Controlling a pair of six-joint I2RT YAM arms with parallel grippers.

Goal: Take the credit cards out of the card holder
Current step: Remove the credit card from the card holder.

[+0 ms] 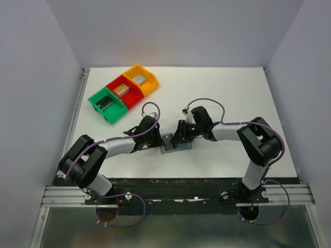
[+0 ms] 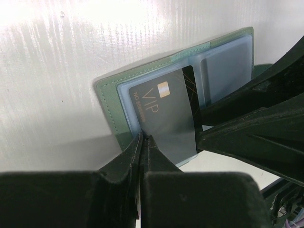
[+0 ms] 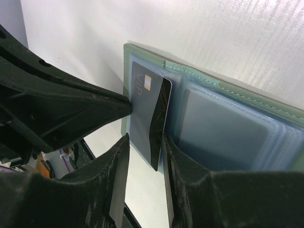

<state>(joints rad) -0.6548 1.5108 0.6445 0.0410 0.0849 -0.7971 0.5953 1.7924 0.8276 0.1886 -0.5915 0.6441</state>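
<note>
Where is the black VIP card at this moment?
In the right wrist view, the black VIP card sticks out of the card holder, between the right claw's fingers.

two arms, the left arm (image 1: 116,146) and the right arm (image 1: 227,132), are built from pale grey tube links between bulky matte black joint housings. a thin purple cable (image 1: 206,99) loops along each arm and curls below the near edge of the desk (image 1: 232,93). a small green light (image 1: 192,125) glows on the right wrist. the left hand (image 2: 142,142) and right hand (image 3: 144,142) have matte black, grainy, tapering fingers (image 3: 190,190).
</note>
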